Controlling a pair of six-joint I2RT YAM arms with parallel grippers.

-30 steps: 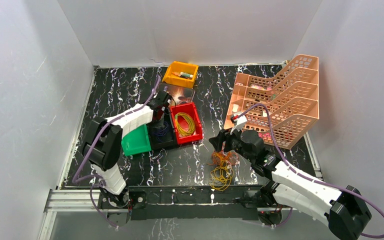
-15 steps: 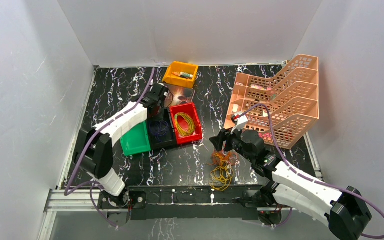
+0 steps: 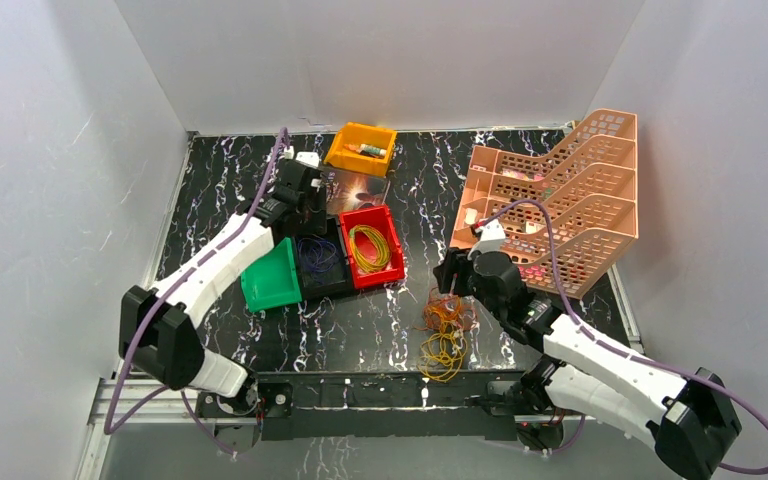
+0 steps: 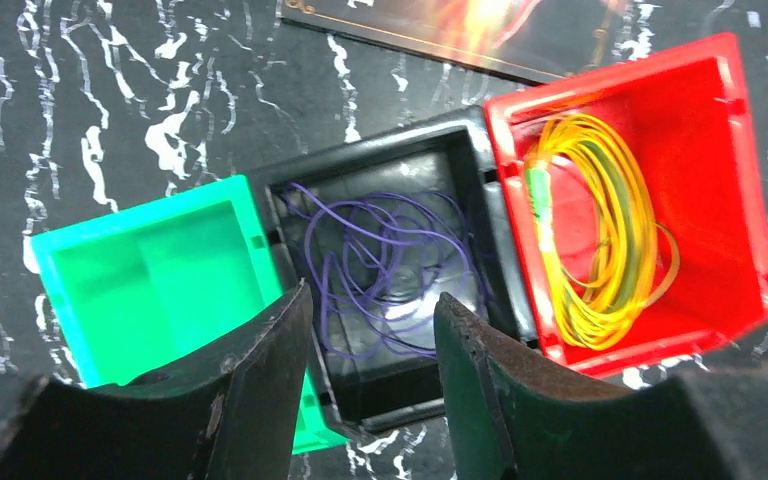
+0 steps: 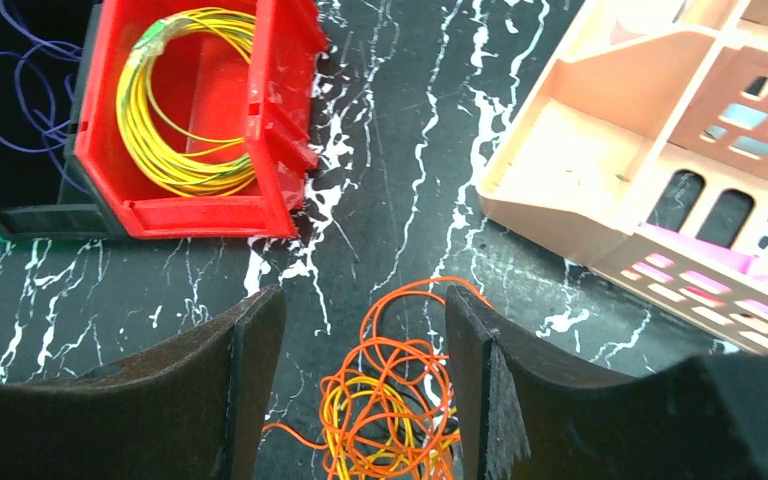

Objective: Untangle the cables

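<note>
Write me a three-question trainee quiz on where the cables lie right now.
1. Fill in: the orange and yellow tangle lies on the table beneath the ___ gripper.
2. True or false: the purple cable lies in the black bin.
3. The yellow coil lies: A) in the black bin, B) in the red bin, C) on the table.
Key: 1 right gripper; 2 true; 3 B.

Black desk [image 3: 220,170] with white marble veins. Yellow cable coil [image 4: 560,270] in red bin [image 4: 705,110]; purple cable loops [image 4: 380,240] in black bin [image 4: 380,160]; plain green bin [image 4: 150,270]. Orange and yellow cable tangle [image 5: 390,400]. Peach-pink rack [image 3: 580,200], orange-yellow bin [image 3: 345,157].
</note>
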